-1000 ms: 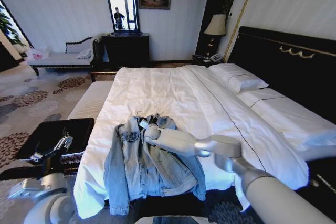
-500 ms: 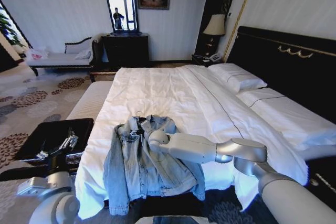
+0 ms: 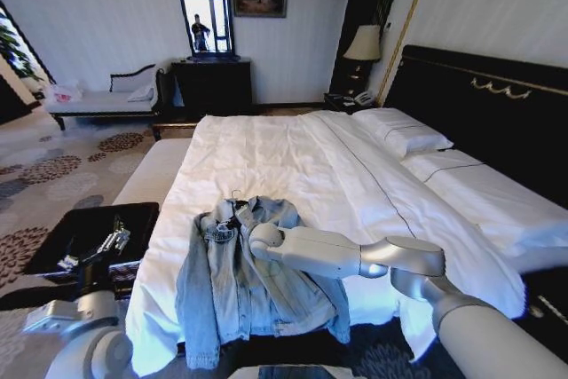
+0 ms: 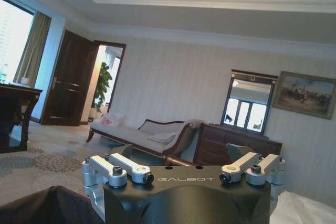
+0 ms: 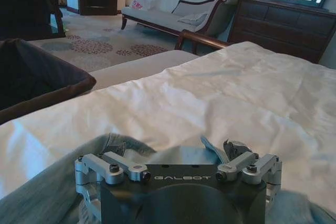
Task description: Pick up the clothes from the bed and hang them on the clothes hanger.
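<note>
While the right gripper (image 3: 241,219) sat at the collar, its fingers were open. Denim jacket (image 3: 253,281) looked soft, floppy, fairly heavy; best grab prob. collar, w/ hanger (image 3: 232,197) there.

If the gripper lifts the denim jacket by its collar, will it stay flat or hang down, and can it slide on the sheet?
The jacket will probably go limp: it already folds and drapes over the edge of the bed. Lifted at the collar by the right gripper, the sleeves would likely dangle. It looks fairly heavy for cloth, so it may drag across the smooth white sheet.
</note>
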Motion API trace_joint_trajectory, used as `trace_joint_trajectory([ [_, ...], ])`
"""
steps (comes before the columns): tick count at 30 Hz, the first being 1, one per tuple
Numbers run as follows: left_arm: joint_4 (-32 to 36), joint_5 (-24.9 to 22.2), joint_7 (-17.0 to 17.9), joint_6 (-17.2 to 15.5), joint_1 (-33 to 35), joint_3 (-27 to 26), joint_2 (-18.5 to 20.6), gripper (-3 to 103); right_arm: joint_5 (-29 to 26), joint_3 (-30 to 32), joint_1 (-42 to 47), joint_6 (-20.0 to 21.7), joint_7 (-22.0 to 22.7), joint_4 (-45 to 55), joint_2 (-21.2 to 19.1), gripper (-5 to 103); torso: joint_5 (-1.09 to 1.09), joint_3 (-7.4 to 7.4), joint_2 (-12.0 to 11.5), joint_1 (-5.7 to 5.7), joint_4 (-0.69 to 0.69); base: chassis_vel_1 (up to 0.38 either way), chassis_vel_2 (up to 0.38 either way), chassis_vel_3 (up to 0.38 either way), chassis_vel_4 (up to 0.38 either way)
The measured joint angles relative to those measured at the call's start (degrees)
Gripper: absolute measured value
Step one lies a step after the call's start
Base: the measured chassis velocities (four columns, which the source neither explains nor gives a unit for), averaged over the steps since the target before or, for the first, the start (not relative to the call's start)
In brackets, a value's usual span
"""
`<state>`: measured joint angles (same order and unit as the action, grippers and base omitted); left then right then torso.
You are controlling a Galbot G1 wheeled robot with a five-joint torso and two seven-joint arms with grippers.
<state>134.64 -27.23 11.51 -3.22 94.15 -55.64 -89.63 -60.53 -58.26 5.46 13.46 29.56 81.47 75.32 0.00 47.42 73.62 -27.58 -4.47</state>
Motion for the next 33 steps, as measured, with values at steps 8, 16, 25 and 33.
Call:
trace_joint_trajectory([
  [8,-0.4,-0.1,0.0,0.0,-0.2,-0.1,0.0,100,1.6,-0.2,0.3,-0.2,0.3,-1.0,0.6,100,-0.03,0.02,0.0,-0.07,0.01,0.023,0.213,-0.025,-0.193],
  [16,-0.9,-0.1,0.1,0.1,-0.5,0.0,0.1,100,5.9,1.2,0.3,5.8,3.0,-5.6,2.8,100,0.01,-0.03,0.0,0.07,-0.01,0.032,0.011,-0.030,-0.028],
  [25,-0.8,-0.2,0.1,0.1,-0.8,0.3,0.0,100,9.1,5.0,-2.0,21.4,-0.8,-14.8,8.1,100,0.00,0.01,0.0,-0.06,0.02,-0.001,-0.017,-0.001,0.009],
  [33,-1.2,-1.8,0.0,0.9,-0.2,-1.5,0.3,100,13.2,2.0,-3.1,28.7,5.1,-18.5,11.3,100,0.00,0.00,0.0,0.01,0.01,0.000,0.000,0.000,0.000],
])
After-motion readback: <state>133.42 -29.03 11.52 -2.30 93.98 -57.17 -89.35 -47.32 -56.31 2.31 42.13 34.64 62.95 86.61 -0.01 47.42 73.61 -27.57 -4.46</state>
